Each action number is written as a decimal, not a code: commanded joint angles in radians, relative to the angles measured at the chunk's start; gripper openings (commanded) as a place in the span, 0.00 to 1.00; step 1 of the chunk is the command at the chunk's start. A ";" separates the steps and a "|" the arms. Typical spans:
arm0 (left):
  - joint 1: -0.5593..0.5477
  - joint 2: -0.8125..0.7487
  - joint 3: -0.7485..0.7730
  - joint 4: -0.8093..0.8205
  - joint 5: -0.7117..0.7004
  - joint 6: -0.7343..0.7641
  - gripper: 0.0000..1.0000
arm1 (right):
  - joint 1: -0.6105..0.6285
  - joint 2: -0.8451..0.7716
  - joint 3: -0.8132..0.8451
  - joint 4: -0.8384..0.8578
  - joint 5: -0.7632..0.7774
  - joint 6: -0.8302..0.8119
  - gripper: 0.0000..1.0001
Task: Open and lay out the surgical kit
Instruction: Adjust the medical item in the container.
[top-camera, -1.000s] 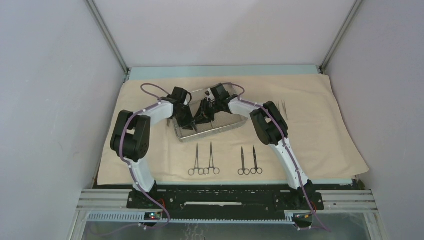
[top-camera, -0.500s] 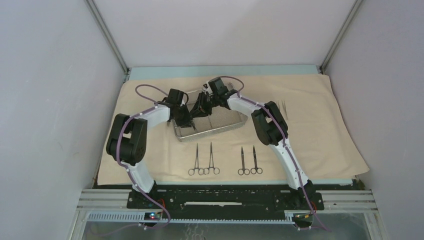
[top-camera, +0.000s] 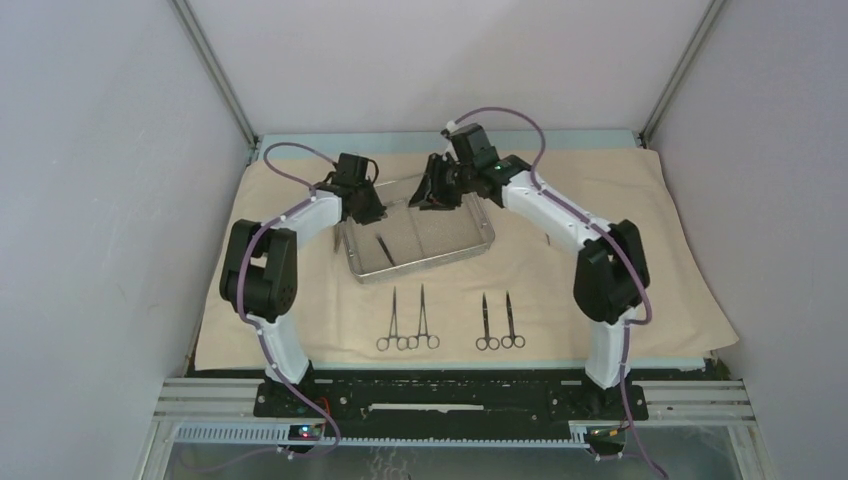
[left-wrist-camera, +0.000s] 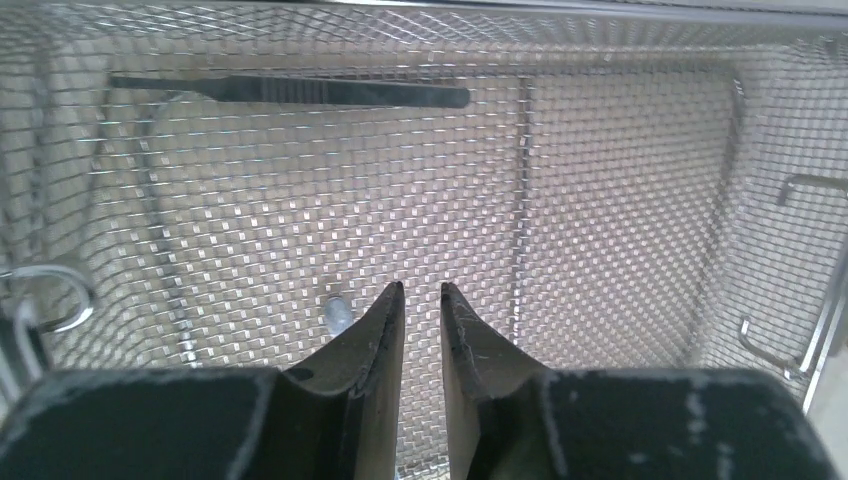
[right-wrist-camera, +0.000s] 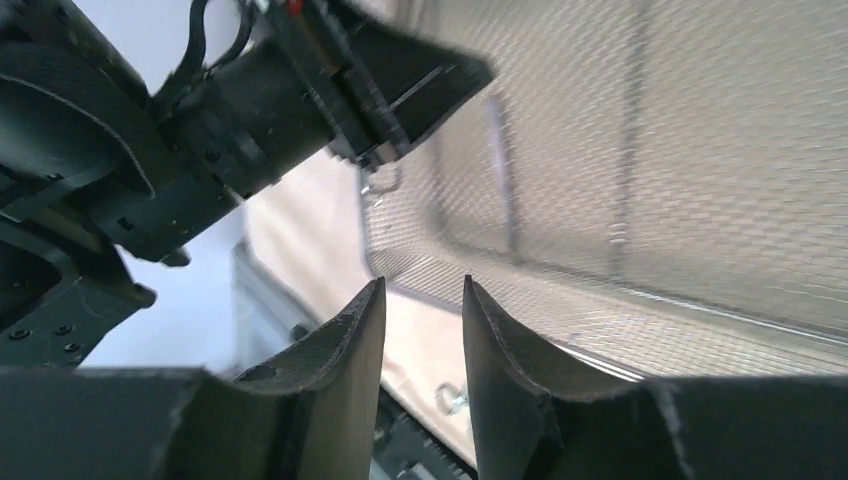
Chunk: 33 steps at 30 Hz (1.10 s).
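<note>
The surgical kit lies spread on the beige cloth (top-camera: 640, 270). Its steel mesh tray (top-camera: 470, 243) sits mid-table with two slim instruments inside, one lying near the wall in the left wrist view (left-wrist-camera: 290, 92). Two clamps (top-camera: 392, 320) (top-camera: 424, 318) and two scissors (top-camera: 485, 322) (top-camera: 511, 322) lie in a row in front of the tray. My left gripper (top-camera: 372, 212) (left-wrist-camera: 420, 290) hangs over the tray's left end, jaws a little apart and empty. My right gripper (top-camera: 433, 195) (right-wrist-camera: 422, 285) hovers over the tray's far rim (right-wrist-camera: 600, 290), open and empty.
Grey walls close in the table on three sides. The cloth's front edge runs just ahead of the arm bases and the metal frame (top-camera: 450, 395). In the right wrist view the left arm's wrist (right-wrist-camera: 300, 90) is close by on the upper left.
The right arm swung its elbow out to the right and lifted its gripper from inside the tray to the far rim, jaws a bit wider. The left gripper moved toward the far rim, uncovering one of the slim instruments.
</note>
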<state>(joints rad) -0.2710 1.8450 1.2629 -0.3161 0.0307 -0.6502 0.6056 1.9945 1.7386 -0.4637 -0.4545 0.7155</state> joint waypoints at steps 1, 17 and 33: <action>-0.010 0.004 0.053 -0.092 -0.103 -0.012 0.25 | -0.008 -0.095 -0.058 -0.119 0.397 -0.183 0.44; -0.037 -0.080 -0.042 -0.161 -0.190 0.026 0.32 | -0.081 -0.055 -0.330 -0.102 0.822 -0.247 0.62; -0.088 0.047 0.134 -0.214 -0.199 0.056 0.40 | 0.032 -0.197 -0.476 0.003 1.024 -0.217 0.00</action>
<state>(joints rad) -0.3241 1.8652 1.3167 -0.5209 -0.1329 -0.6205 0.5831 1.8961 1.3014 -0.5213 0.3714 0.5098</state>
